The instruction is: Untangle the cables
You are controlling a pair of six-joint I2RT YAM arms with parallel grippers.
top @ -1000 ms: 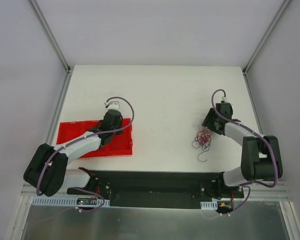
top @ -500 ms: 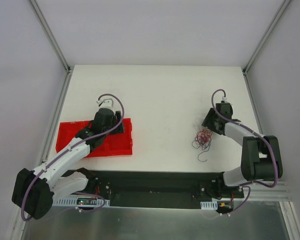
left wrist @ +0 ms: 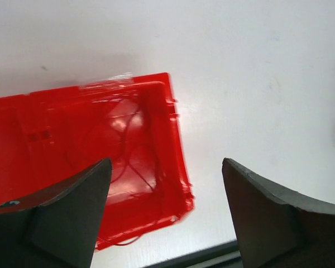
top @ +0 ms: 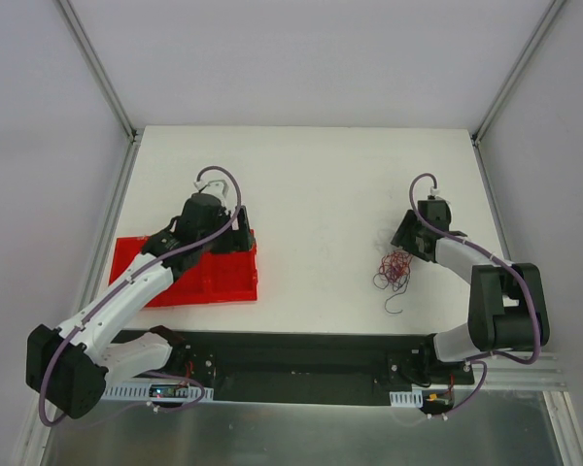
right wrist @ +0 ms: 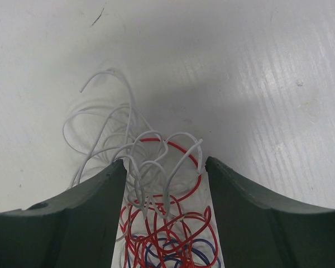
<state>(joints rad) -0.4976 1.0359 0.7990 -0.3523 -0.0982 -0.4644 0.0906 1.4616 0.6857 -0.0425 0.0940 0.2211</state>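
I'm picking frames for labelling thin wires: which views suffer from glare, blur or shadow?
Left wrist: the red bin looks soft, with white glare inside it. Right wrist: the cables are sharp, a grey shadow on the table around them. Top external: even light, but the cables show tiny.

Thin red, white and purplish cables (top: 395, 269) lie in one small loopy tangle.

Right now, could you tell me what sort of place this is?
Probably a robot lab test cell: a plain white tabletop boxed in by pale panels on aluminium frame posts, with the left arm and right arm bolted to a black mounting rail.
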